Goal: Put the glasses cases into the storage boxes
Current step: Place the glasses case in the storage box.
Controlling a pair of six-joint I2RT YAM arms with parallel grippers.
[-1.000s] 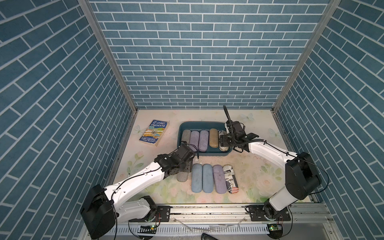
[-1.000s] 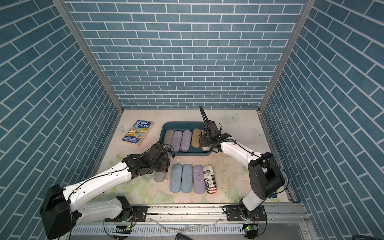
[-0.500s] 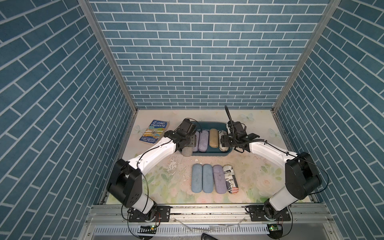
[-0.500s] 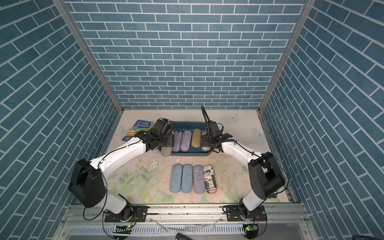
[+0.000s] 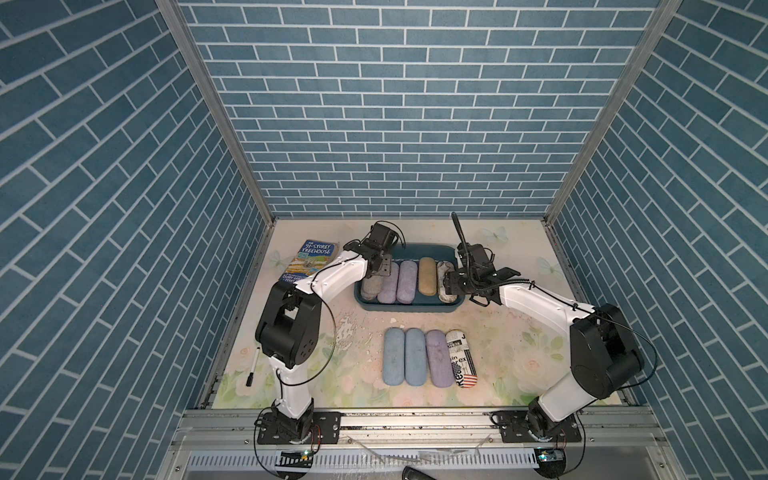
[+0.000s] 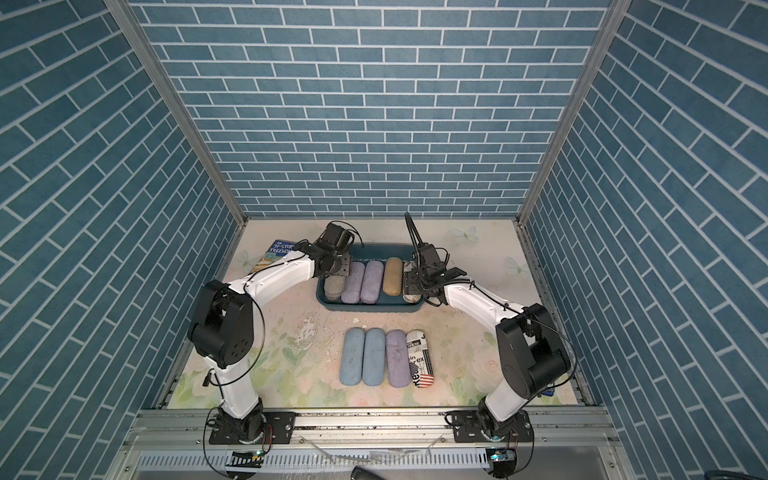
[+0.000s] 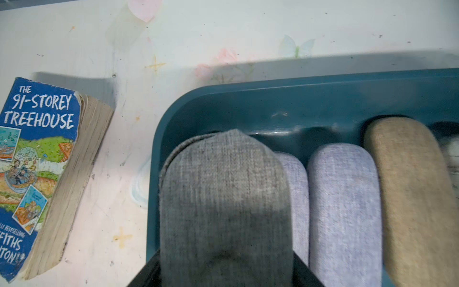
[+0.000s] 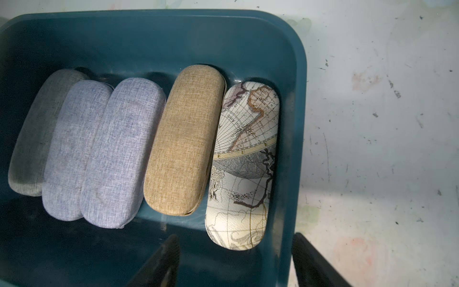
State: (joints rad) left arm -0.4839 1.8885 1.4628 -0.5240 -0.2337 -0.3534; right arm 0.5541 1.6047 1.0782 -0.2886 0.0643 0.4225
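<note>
Far to the left a book (image 5: 313, 259) lies on the table (image 5: 519, 332). Next to it the left gripper (image 5: 383, 267) reaches into the left end of the teal tub (image 5: 409, 308). Its two black fingers (image 7: 149, 273) press on both sides of a grey case (image 7: 223, 198), so it is holding that case. The grey case does not sit on the bottom of the tub. Right beside it in the tub lie a lilac case (image 8: 74, 149), a second lilac case (image 8: 121, 151), a tan case (image 8: 183, 139) and a map case (image 8: 243, 161), all side by side. The right gripper (image 8: 236, 248) hangs over the right end of the tub, near the end of the map case. Its fingers are spread wide and hold nothing. Closer to me, four more cases lie in a neat row on the table, outside the tub: a light blue case (image 5: 393, 357), a second light blue case (image 5: 415, 357), a third lilac case (image 5: 439, 358) and a newspaper case (image 5: 462, 358) with a little flag on it.
</note>
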